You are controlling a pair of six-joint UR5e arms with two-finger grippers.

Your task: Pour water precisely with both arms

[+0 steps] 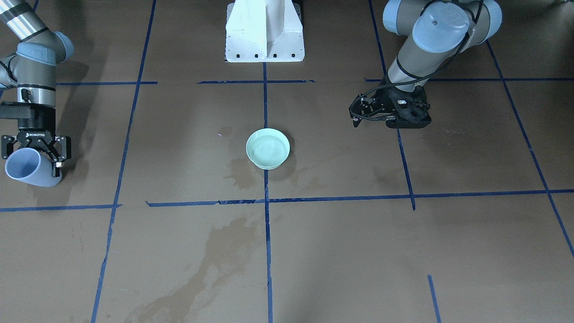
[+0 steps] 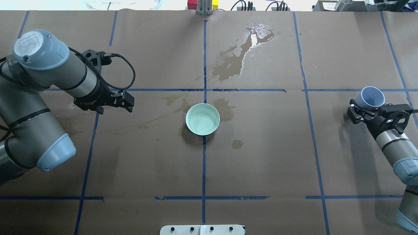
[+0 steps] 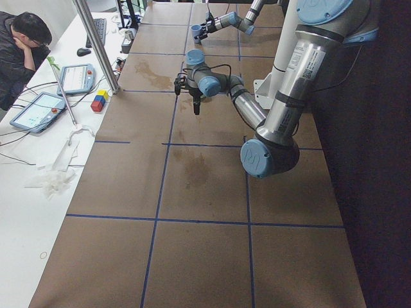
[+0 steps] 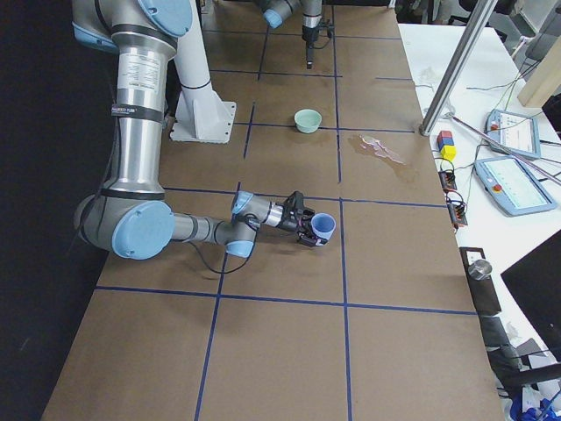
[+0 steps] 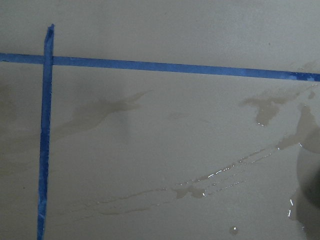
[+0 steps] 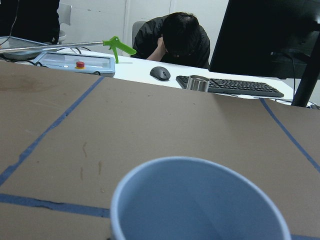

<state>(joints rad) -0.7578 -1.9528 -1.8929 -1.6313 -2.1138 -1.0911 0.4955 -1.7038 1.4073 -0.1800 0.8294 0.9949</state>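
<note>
My right gripper [image 2: 370, 107] is around a pale blue cup [image 2: 372, 97] at the table's right end and holds it tilted, mouth toward the far side. The cup also shows in the front view [image 1: 28, 168] and fills the bottom of the right wrist view [image 6: 200, 205], where no water shows inside it. A mint-green bowl [image 2: 202, 119] holding water stands at the table's middle, as the front view [image 1: 267, 148] also shows. My left gripper [image 2: 128, 101] is open and empty, hanging well above the paper left of the bowl and well apart from it.
Wet patches and a puddle [image 2: 243, 55] mark the brown paper around and beyond the bowl. The white pedestal base [image 1: 264, 31] stands at the robot's edge. A desk with a seated person [image 6: 175, 37], a keyboard and tablets lies past the far edge.
</note>
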